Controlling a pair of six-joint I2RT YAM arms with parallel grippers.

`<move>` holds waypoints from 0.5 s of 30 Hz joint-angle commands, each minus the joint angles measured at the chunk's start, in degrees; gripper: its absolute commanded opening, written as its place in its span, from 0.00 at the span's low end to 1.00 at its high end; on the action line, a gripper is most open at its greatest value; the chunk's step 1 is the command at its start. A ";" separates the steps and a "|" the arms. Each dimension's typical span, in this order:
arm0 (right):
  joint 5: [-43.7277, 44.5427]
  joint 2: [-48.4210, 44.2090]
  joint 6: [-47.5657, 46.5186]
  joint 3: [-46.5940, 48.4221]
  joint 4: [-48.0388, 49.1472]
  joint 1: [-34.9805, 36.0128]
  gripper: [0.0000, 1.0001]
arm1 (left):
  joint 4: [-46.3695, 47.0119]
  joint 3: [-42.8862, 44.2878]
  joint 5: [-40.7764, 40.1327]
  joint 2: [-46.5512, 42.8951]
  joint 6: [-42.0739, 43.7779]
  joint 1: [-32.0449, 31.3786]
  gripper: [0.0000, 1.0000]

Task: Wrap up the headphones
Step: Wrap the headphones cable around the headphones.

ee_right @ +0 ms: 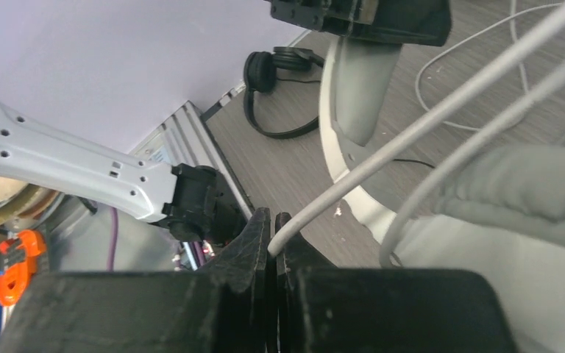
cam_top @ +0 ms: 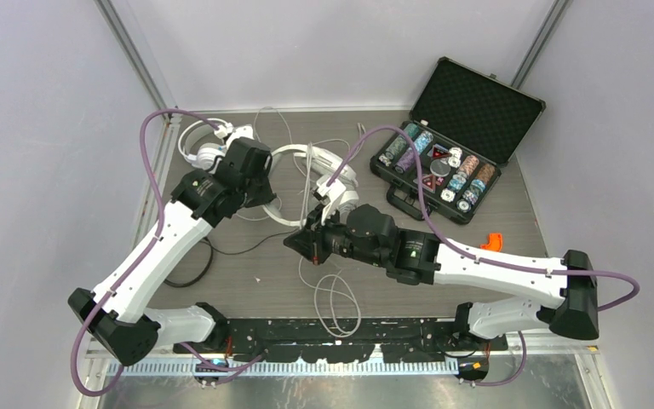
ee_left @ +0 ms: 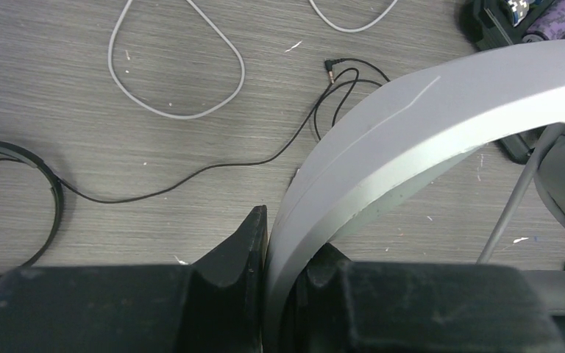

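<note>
Left gripper (ee_left: 283,235) is clamped on the band (ee_left: 412,125) of a white headset (cam_top: 345,181) mid-desk (cam_top: 511,213). Right gripper (ee_right: 274,235) pinches its thin cable (ee_right: 441,114). Winding too tight could pull the cable free or snag nearby loops

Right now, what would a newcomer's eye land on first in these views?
The two arms meet mid-table on one large white padded over-ear headset: the left fingers clamp its broad white headband, while the right fingers pinch a thin white cable. At the far right an open black foam-lined case shows rows of coloured poker chips.
</note>
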 commanded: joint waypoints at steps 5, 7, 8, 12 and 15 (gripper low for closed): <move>3.21 -7.21 -6.71 -8.10 3.72 2.21 0.12 | 6.40 4.85 1.21 -2.26 -10.07 1.99 0.00; 3.20 -8.12 -8.39 -9.95 5.09 2.25 0.14 | 6.31 5.67 2.77 -2.57 -10.92 2.05 0.00; 3.20 -8.42 -8.99 -10.64 5.66 2.26 0.15 | 6.08 6.28 3.63 -2.52 -11.27 2.08 0.00; 2.62 -9.59 -10.35 -13.92 9.24 2.30 0.17 | 5.34 7.58 5.17 -2.79 -12.69 2.04 0.00; 2.52 -10.30 -10.42 -17.03 13.13 2.28 0.18 | 5.21 8.20 6.34 -3.06 -13.45 2.11 0.00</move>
